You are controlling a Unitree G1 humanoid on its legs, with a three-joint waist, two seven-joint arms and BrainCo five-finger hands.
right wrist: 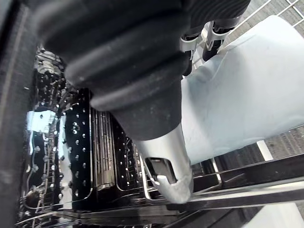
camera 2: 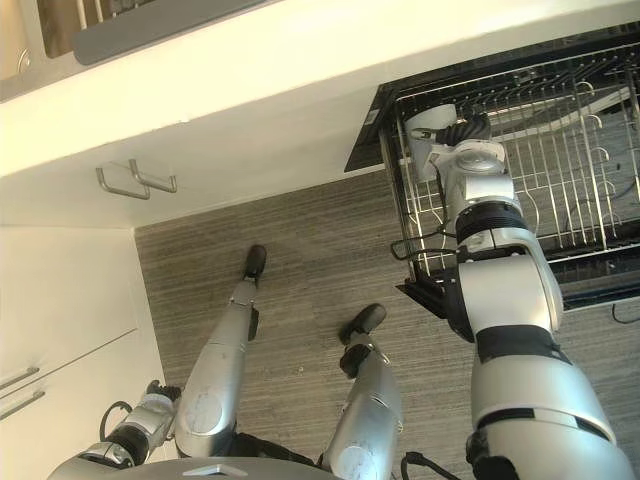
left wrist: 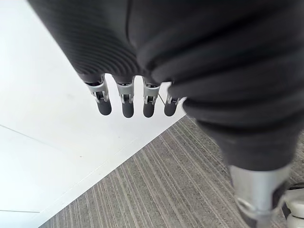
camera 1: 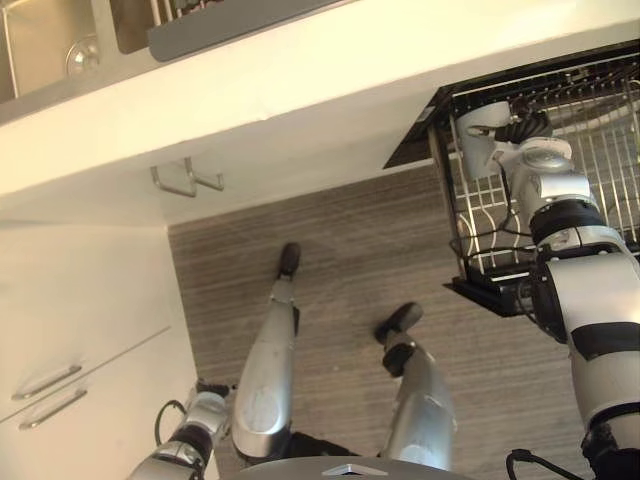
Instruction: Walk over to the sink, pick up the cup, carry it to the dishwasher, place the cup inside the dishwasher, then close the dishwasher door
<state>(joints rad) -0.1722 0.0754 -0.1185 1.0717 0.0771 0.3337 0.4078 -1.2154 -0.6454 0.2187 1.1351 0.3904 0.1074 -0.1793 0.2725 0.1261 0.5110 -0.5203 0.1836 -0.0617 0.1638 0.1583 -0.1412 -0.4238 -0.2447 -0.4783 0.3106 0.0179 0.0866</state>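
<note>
**Letting go of cup at dishwasher rack**

Counted one cup (camera 2: 430,128), pale. Counted one dishwasher rack (camera 2: 570,170) of metal wire, drawn out of the dark opening of one dishwasher (camera 2: 368,135). Counted one sink (camera 1: 60,50), well away from the rack across the white countertop (camera 1: 300,90). Counted two hooked handles (camera 2: 138,180) on the cabinet face under the countertop, between sink and rack. Counted two bar handles (camera 1: 47,381) on drawer fronts further from the rack again.

Found the cup at the rack's corner nearest the sink, inside the rack's outline. Cannot tell whether resting on the wires or clear of them.

Logged the right hand (camera 1: 522,128) open at the cup. Saw dark-tipped fingers (right wrist: 209,40) spread open at one side and the thumb (right wrist: 166,161) lying along the other, per the right wrist view. Noted the right arm stretched forward across the rack's near edge, wrist above the wires.

Logged the left hand (camera 1: 205,408) hanging low, well away from the rack on the sink side. Placed it beside the drawer fronts, above the grey striped floor (camera 1: 350,250). Saw its fingers (left wrist: 126,102) straight and slack, slightly apart, holding nothing.
</note>
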